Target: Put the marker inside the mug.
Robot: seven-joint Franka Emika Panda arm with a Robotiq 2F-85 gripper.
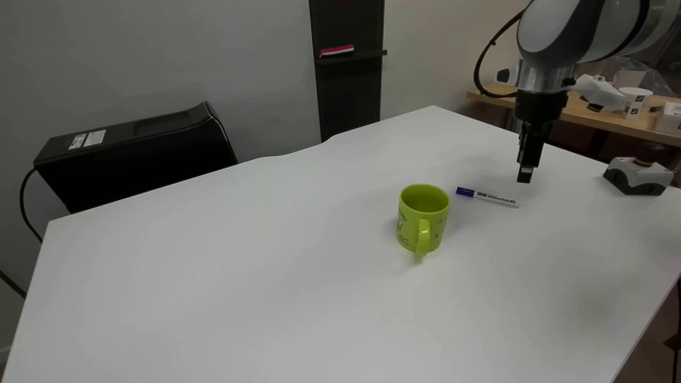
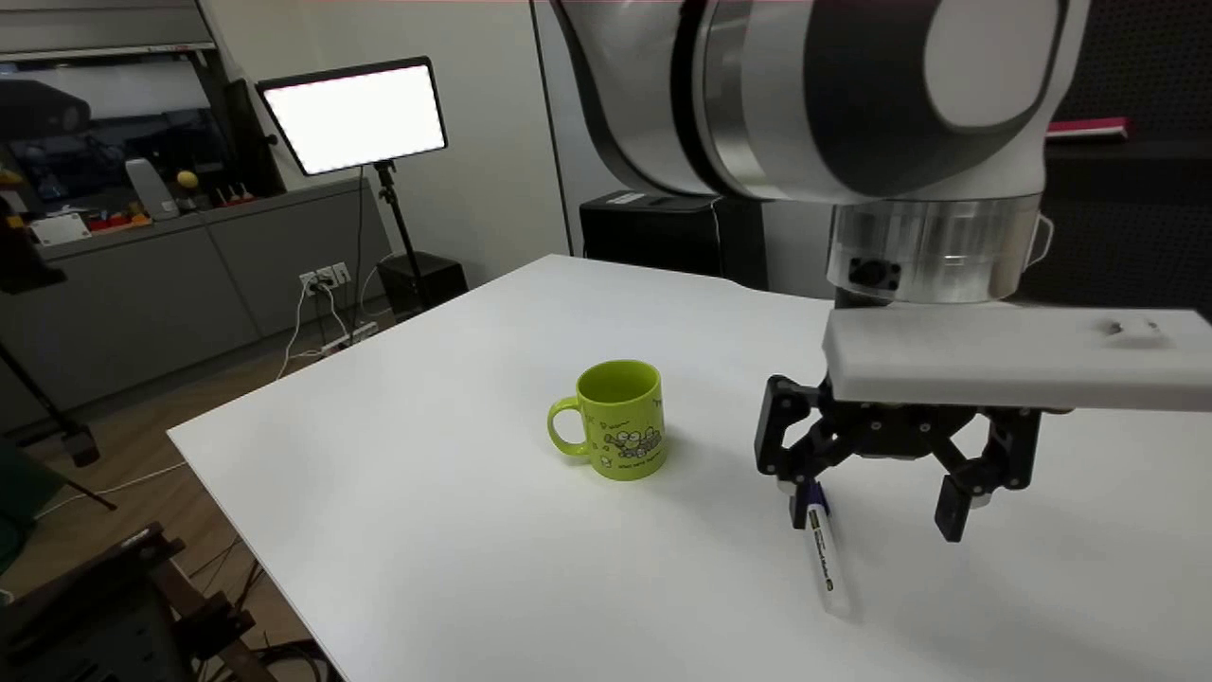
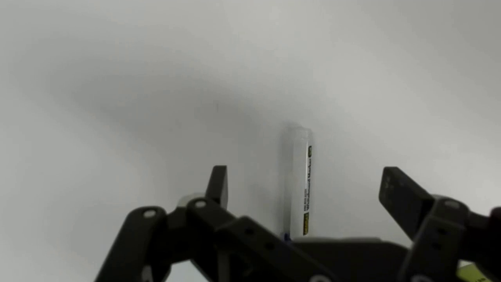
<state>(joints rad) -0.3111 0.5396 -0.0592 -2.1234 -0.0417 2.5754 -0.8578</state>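
Observation:
The lime-green mug [image 1: 409,229] stands upright on the white table, its opening upward; in an exterior view the mug [image 2: 625,440] shows its handle on the left. A white marker [image 1: 495,198] with a dark blue cap lies flat close by, the cap end toward the mug. My gripper [image 2: 874,523] hangs above the table with its fingers wide apart and holds nothing. From the wrist, the marker [image 3: 300,184] appears between the open fingers [image 3: 218,184], touching neither; most of its cap is hidden by the gripper. A sliver of the mug [image 3: 471,273] shows at the lower right.
A grey and black button box [image 1: 638,174] sits at the table's edge beside the arm. Behind the table are a black case [image 1: 138,159] and, farther off, a bright light panel [image 2: 355,116]. White cups [image 1: 633,101] stand on a wooden bench in the background.

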